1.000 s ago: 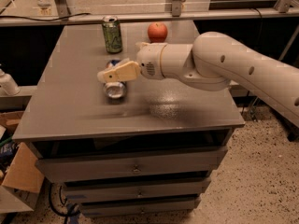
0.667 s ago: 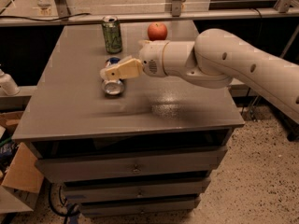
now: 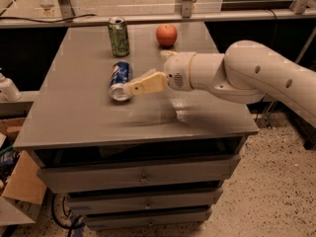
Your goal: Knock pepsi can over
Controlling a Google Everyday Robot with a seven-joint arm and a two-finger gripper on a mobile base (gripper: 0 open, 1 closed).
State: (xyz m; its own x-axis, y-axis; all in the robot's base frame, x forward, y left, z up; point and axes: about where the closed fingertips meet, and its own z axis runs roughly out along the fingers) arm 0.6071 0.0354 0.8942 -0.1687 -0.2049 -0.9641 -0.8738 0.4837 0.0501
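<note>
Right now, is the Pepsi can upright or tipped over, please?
Tipped over: the pepsi can lies flat on the table, silver top toward the camera, the gripper beside it.

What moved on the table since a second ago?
The gripper slid toward the picture's right, off the pepsi can, so the can's blue side now shows. Nothing was visibly grabbed or let go. The pepsi can stayed lying on its side in the same spot. The green can stayed upright, and the apple did not move.
</note>
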